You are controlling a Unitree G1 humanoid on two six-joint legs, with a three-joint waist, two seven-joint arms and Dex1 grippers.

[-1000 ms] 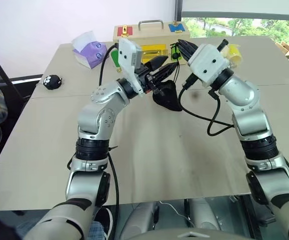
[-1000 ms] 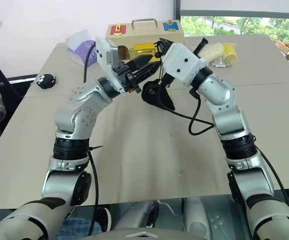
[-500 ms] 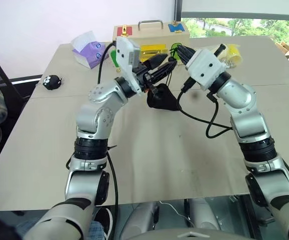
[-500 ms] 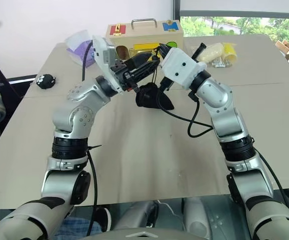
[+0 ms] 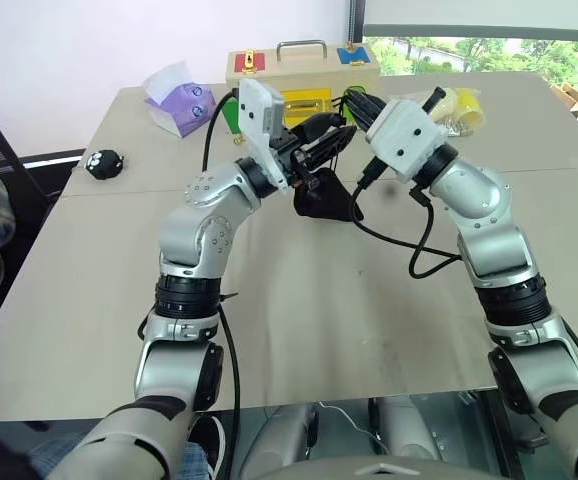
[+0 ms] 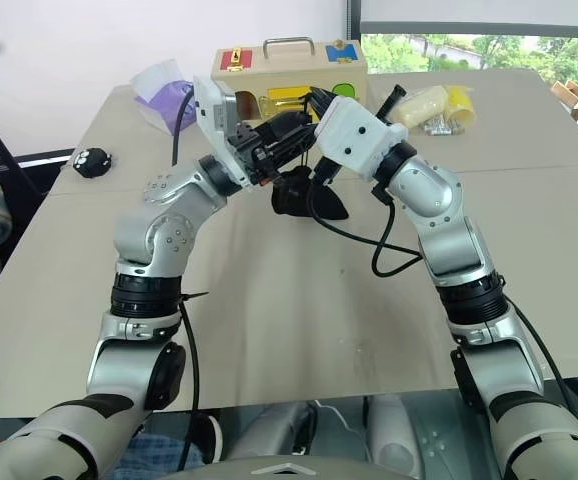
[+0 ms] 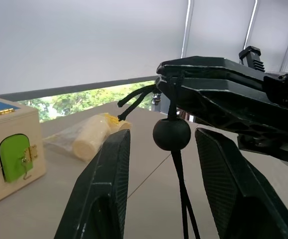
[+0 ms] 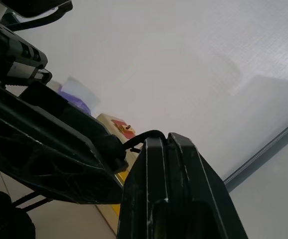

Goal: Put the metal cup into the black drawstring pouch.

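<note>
Left wrist view puts you right at the work: your left gripper (image 7: 159,149) has its two fingers (image 7: 101,194) parted, and the round black toggle (image 7: 171,133) on the thin cord (image 7: 183,191) hangs in the gap between them, touching neither that you can see. Just beyond the toggle, your right gripper (image 7: 165,79) is clamped tight on the upper end of that cord, its fingers pressed together; the right wrist view shows the same closed pair (image 8: 170,149). Below and between the two grippers, the black drawstring pouch (image 5: 324,197) hangs from the cord, its lower end at the table (image 5: 299,300), though you cannot tell whether it rests there. The metal cup is nowhere you can make out. Beyond the grippers stands a wooden box (image 6: 289,70), with a clear bag of yellow pieces (image 6: 429,105) to its right, a purple tissue pack (image 5: 181,100) further left, and a small black round toy (image 5: 103,162) well to the left.
</note>
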